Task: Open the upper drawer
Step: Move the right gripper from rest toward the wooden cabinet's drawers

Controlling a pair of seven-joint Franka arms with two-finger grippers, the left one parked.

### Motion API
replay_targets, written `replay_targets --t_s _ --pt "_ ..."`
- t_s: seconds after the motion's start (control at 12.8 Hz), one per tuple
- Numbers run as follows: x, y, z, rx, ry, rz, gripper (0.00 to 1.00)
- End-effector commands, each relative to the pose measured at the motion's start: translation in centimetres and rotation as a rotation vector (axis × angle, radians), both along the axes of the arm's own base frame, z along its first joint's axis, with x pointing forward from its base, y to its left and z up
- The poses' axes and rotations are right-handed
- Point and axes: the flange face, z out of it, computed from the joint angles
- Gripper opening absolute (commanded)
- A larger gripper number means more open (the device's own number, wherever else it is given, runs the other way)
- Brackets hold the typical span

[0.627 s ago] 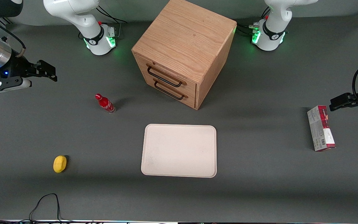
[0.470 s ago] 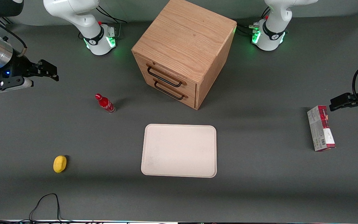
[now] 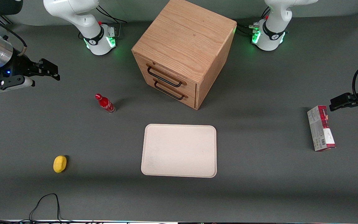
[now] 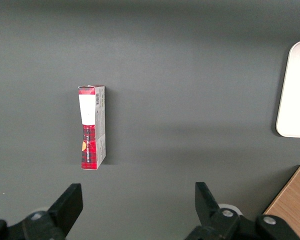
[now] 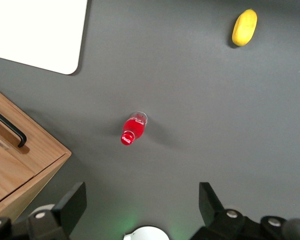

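1. front view: black two-finger right gripper (image 3: 49,69) sits at the frame's left edge, upper part, high over the grey table (image 3: 259,186). it has crept a little toward frame centre over the last half second and is still well apart from the light oak cube cabinet (image 3: 183,49) at upper centre. the upper drawer (image 3: 166,75) with its long black bar handle (image 3: 164,77) is shut, flush above the lower drawer (image 3: 172,90).
2. front view, rest: red soda bottle (image 3: 105,104), yellow lemon-like object (image 3: 59,163), cream tray (image 3: 179,151) and red-grey carton (image 3: 320,128) are unchanged.
3. right wrist view: jaws wide apart and empty, with the bottle and a cabinet corner below.
4. left wrist view: only the carton, a tray edge and a cabinet corner.
5. read: early approach, handle not reached, most of the travel left.
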Motion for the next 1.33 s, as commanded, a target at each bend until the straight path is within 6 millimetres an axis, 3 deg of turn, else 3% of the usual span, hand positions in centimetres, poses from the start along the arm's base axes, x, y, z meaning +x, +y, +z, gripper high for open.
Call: replay_targets --t_s 0.0,0.31,0.7,1.02,1.25 --pt "1.0 0.7 0.5 0.029 0.036 0.021 1.0" --pt "1.4 1.1 1.0 0.061 0.025 0.02 1.0" --pt "3.5 2.7 1.1 0.101 0.055 0.042 1.0" --pt "7.0 6.5 0.5 0.123 0.026 0.261 1.0" --pt "7.5 9.7 -2.0 0.168 0.06 0.416 1.0"
